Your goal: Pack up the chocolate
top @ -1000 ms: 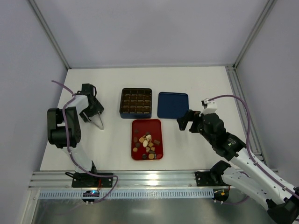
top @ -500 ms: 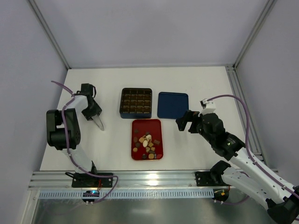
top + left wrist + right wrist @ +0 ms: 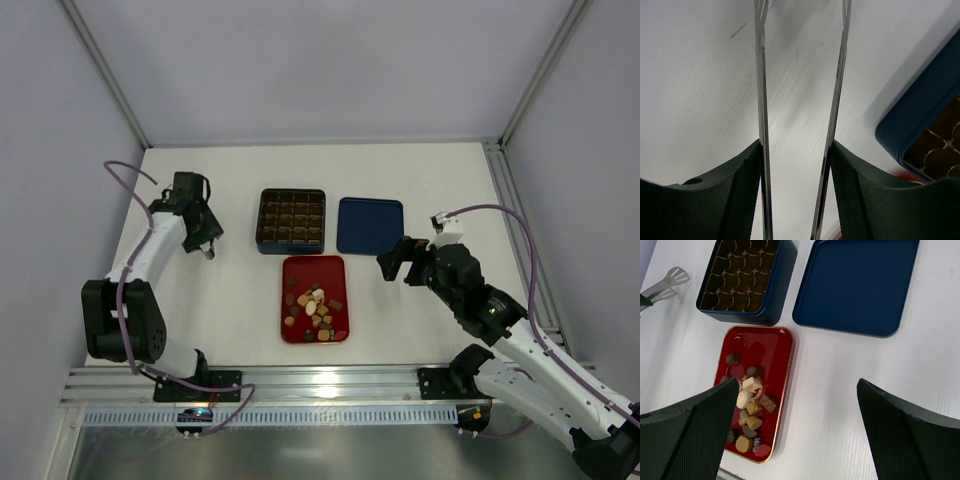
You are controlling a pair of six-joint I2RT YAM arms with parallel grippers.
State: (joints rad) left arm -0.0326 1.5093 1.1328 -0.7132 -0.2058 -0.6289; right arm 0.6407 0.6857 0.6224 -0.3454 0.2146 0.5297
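Observation:
The chocolate (image 3: 315,305) is a heap of small brown, tan and cream pieces on the red tray (image 3: 314,270), also seen in the right wrist view as chocolate (image 3: 751,400). Behind the tray stands the dark gridded box (image 3: 293,220), its cells holding nothing. My left gripper (image 3: 201,236) is left of the box, shut on a pair of metal tongs (image 3: 760,75), whose two arms run between its fingers (image 3: 747,190). The tongs' tips (image 3: 667,284) point toward the box. My right gripper (image 3: 796,381) hovers open just right of the tray, holding nothing.
A flat blue lid (image 3: 370,225) lies to the right of the box. The box's blue wall (image 3: 925,120) is close on the right of the tongs. Metal frame posts stand at the table's back corners.
My left gripper has closed on the tongs that lay on the table and lifted them, the arm stretching out. The right arm has barely moved.

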